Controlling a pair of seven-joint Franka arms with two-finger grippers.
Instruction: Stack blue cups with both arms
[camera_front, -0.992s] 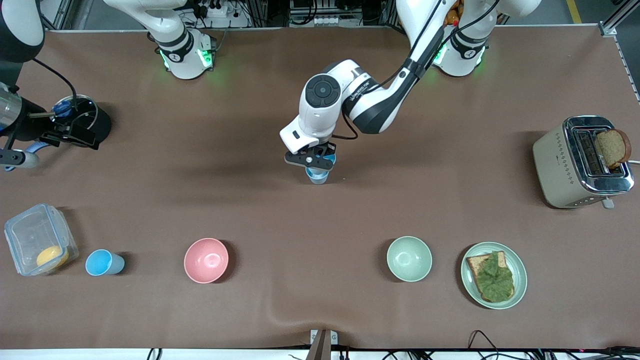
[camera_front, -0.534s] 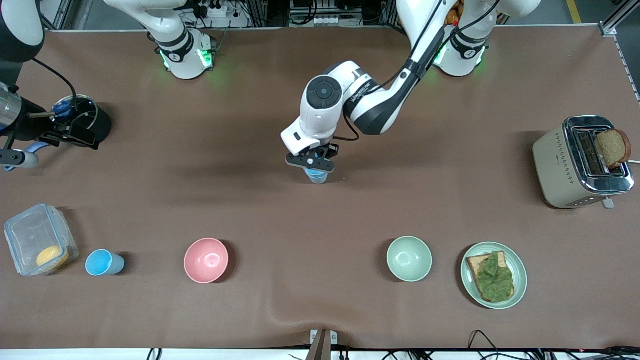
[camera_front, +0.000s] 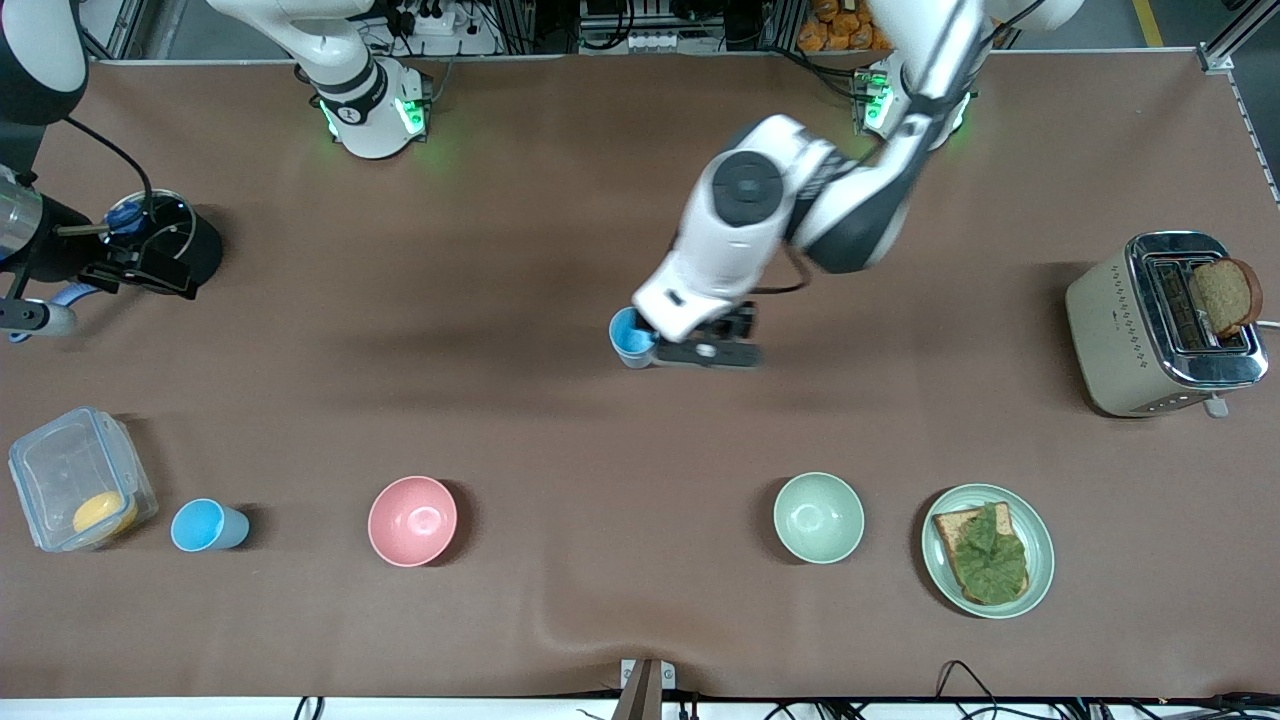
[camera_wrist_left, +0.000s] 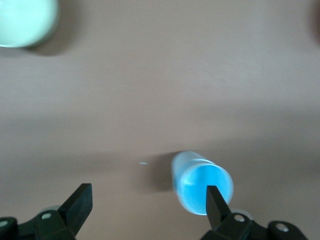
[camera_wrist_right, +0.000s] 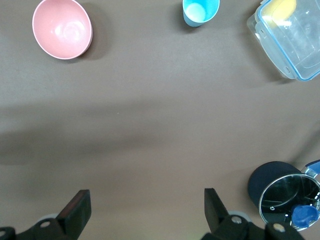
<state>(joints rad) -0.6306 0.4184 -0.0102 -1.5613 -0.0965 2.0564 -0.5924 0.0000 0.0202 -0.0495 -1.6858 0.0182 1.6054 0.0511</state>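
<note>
Two blue cups (camera_front: 630, 338), one inside the other, stand upright in the middle of the table, their mouths up (camera_wrist_left: 200, 187). My left gripper (camera_front: 708, 352) hangs open just beside them, toward the left arm's end, with nothing between its fingers (camera_wrist_left: 147, 202). One fingertip (camera_wrist_left: 214, 200) shows in front of the cups' rims. A third blue cup (camera_front: 205, 525) stands near the front edge at the right arm's end, between a clear box and a pink bowl (camera_wrist_right: 200, 11). My right gripper (camera_wrist_right: 145, 205) is open and empty, high over bare table at the right arm's end.
Along the front stand a clear lidded box (camera_front: 78, 478), a pink bowl (camera_front: 412, 520), a pale-green bowl (camera_front: 818, 517) and a plate with toast and lettuce (camera_front: 987, 550). A toaster (camera_front: 1165, 322) sits at the left arm's end. A black pot (camera_front: 175, 240) sits by the right arm.
The left gripper opened and let go of the inner middle cup, then swung toward the left arm's end. The cups stay standing. The right arm has not moved.
</note>
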